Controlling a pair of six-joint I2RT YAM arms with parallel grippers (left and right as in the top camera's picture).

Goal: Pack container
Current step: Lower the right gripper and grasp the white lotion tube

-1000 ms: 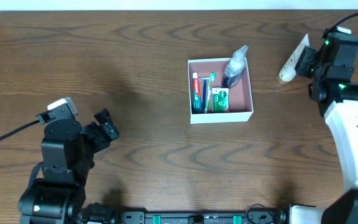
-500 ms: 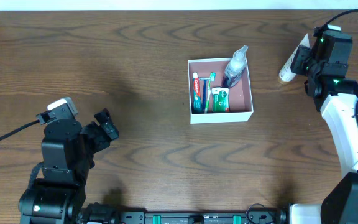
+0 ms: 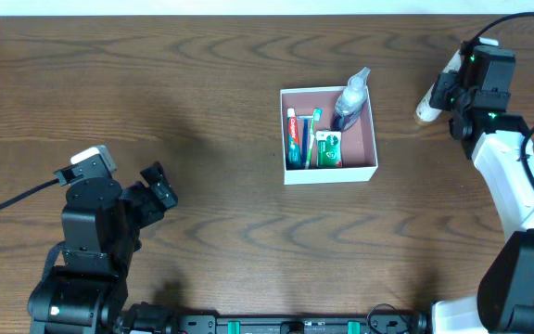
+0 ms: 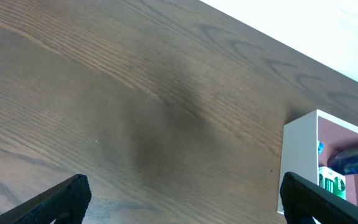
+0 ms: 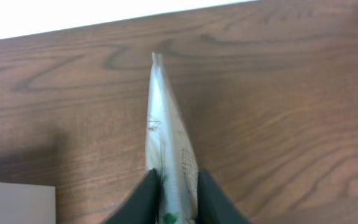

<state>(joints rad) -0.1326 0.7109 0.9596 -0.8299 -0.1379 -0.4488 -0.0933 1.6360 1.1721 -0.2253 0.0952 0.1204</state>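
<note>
- The right fingers (image 3: 446, 90) are clamped on a white tube (image 5: 166, 143); in the right wrist view a dark finger (image 5: 143, 198) presses against each side of it, and its flat crimped end points away from the camera
- From overhead the tube's (image 3: 428, 100) capped end points toward the near edge, out past the fingers; I cannot tell whether it rests on the tabletop (image 3: 202, 111) or is just off it
- The left fingers (image 3: 158, 185) are spread wide apart and hold nothing; in the left wrist view one tip (image 4: 67, 194) sits at each lower corner with only bare wood between them
- The left arm is high over the near left of the tabletop, well apart from everything else
- The container (image 3: 330, 173) sits flat right of centre, between the two arms and nearer the right one, to the left of the tube and apart from it
- Its white wall (image 4: 300, 165) shows at the right edge of the left wrist view, and one corner (image 5: 17, 204) at the lower left of the right wrist view
- Inside, side by side on the left half of the pink floor, lie a red and white toothpaste (image 3: 293, 137), a toothbrush (image 3: 307, 134) and a small green packet (image 3: 328, 148)
- A clear bottle (image 3: 350, 97) with a dark lower part lies in the far right corner, its top poking over the far wall
</note>
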